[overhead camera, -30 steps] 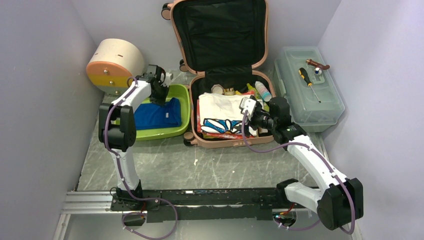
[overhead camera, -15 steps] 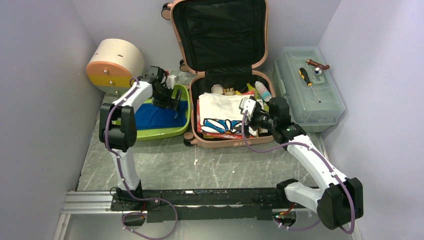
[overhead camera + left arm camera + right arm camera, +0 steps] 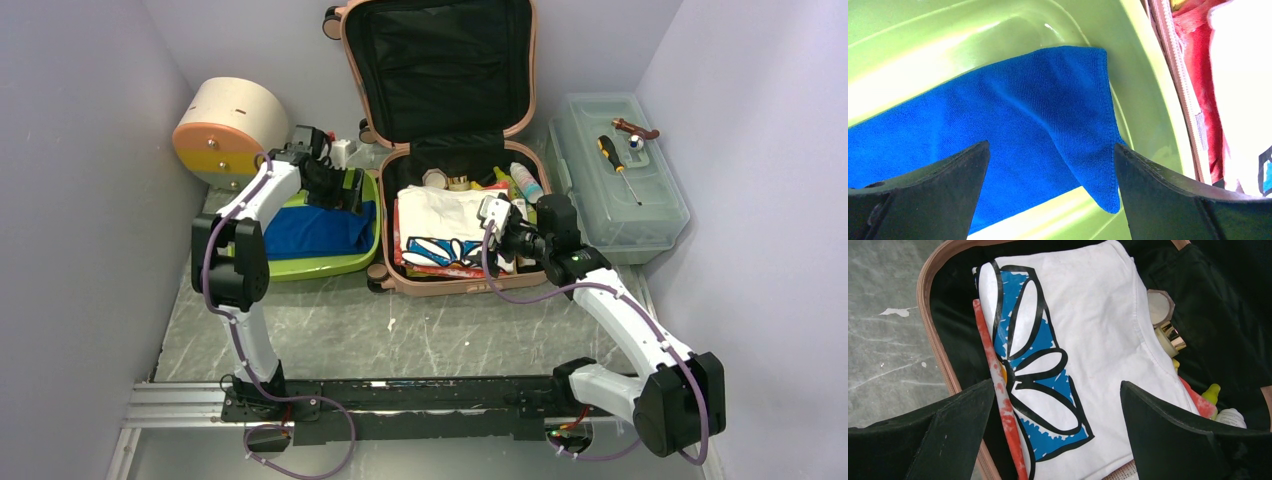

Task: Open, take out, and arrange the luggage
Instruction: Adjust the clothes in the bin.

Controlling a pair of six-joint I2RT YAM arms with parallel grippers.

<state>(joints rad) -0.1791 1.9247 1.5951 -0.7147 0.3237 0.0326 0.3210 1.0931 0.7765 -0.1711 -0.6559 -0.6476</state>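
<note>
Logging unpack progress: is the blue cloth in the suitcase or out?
Out. The blue cloth lies in the green tub beside the luggage.

My open lane is the bare table point(image 3: 400, 330) in front of the luggage point(image 3: 430, 287) and the green tub point(image 3: 320, 268) — either arm can sweep across it. At the back the upright lid point(image 3: 440, 60) blocks any reach. The tub sits just beside the luggage's left rim, the toolbox point(image 3: 625, 215) just beside its right, the round box point(image 3: 230, 110) fills the far-left corner — and the side walls point(image 3: 80, 200) hem both arms.

Salmon-pink luggage point(image 3: 440, 80), blue cloth point(image 3: 998, 125) in lime-green tub point(image 3: 948, 40), white shirt point(image 3: 1088, 305) with blue-black petals
</note>
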